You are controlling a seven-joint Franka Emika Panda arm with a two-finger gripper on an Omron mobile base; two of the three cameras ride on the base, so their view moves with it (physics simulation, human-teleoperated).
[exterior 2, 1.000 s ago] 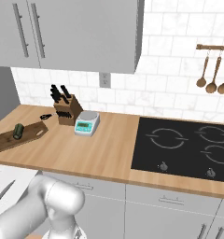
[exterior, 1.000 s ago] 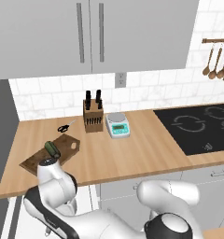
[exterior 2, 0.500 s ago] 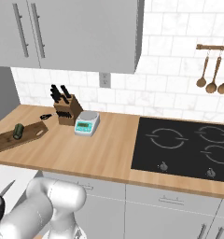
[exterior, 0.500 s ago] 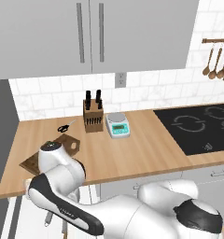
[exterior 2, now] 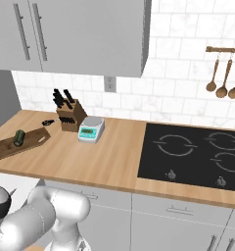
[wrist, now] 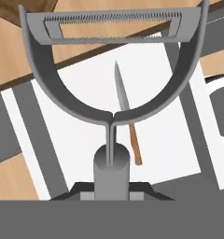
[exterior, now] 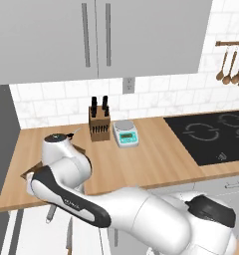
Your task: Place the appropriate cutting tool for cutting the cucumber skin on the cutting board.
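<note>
**Peeler clamped in the gripper, low beside the counter's left end**

One peeler (wrist: 112,88) is seen in the hand view, its grey handle clamped between the closed fingers of the gripper (wrist: 112,186) and its loop head with the slotted blade standing at the top of that view. Behind it, one knife (wrist: 127,119) with a brown handle lies on a white surface framed by grey strips, apart from the peeler. A wooden counter edge crosses the upper part of that view.

One cutting board (exterior 2: 19,142) lies at the counter's left end in the right base view, and one cucumber (exterior 2: 19,138) rests on it. In the left base view the board (exterior: 29,173) is largely hidden by the arm, which bends down in front of the counter's left end.

One knife block (exterior 2: 70,115) holding several dark-handled knives stands near the back wall, and one pair of scissors (exterior 2: 48,122) lies just left of it. One scale (exterior 2: 90,129) with a green face stands just right of the block. One black hob (exterior 2: 193,156) with three rings in view is set into the counter (exterior 2: 105,159) to the right. Wooden utensils (exterior 2: 222,78) hang from one rail on the tiled wall; at least three can be counted. Grey cupboards (exterior 2: 65,34) are mounted above.
</note>
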